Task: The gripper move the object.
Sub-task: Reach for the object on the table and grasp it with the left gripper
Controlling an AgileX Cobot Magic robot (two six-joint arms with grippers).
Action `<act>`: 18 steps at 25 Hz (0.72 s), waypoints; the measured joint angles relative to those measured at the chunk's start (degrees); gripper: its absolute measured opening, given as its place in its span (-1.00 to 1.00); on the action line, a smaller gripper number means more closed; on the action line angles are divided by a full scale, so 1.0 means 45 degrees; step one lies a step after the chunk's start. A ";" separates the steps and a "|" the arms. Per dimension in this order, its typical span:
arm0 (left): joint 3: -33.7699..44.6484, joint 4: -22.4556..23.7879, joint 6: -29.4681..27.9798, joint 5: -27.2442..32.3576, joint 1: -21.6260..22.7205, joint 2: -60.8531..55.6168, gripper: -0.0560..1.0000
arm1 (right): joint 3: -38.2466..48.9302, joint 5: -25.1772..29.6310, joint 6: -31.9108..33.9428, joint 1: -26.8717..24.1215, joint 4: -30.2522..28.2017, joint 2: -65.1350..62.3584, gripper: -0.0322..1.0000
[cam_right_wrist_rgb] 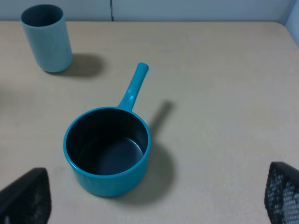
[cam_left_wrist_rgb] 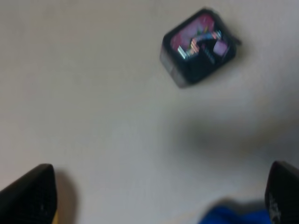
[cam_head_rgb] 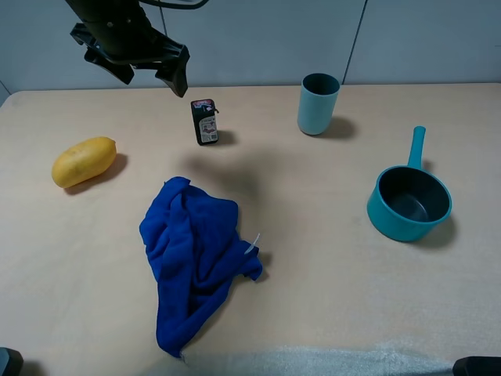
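The object, a small black pack [cam_head_rgb: 205,122] with a white label and pink-red top, stands upright on the table at the back, left of centre. It also shows blurred in the left wrist view [cam_left_wrist_rgb: 198,46]. My left gripper [cam_head_rgb: 153,74] hangs open and empty in the air, above and to the left of the pack, not touching it. In the left wrist view the gripper [cam_left_wrist_rgb: 156,200] has its fingers spread wide, with the pack beyond them. My right gripper [cam_right_wrist_rgb: 154,198] is open and empty, back from the teal saucepan [cam_right_wrist_rgb: 108,151].
A teal cup [cam_head_rgb: 318,103] stands at the back, right of the pack. A teal saucepan [cam_head_rgb: 409,200] sits at the right. A yellow fruit [cam_head_rgb: 84,161] lies at the left. A crumpled blue cloth [cam_head_rgb: 192,254] lies in front of the pack.
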 joint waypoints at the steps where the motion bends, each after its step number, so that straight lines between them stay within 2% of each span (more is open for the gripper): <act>1: -0.0208 -0.0012 0.0000 0.0000 0.0000 0.0245 0.81 | 0.0000 0.0000 0.0000 0.0000 0.0000 0.0000 0.41; 18: -0.2526 -0.0374 0.0039 -0.0377 -0.0176 0.3413 0.89 | 0.0000 0.0000 0.0000 0.0000 0.0000 0.0000 0.41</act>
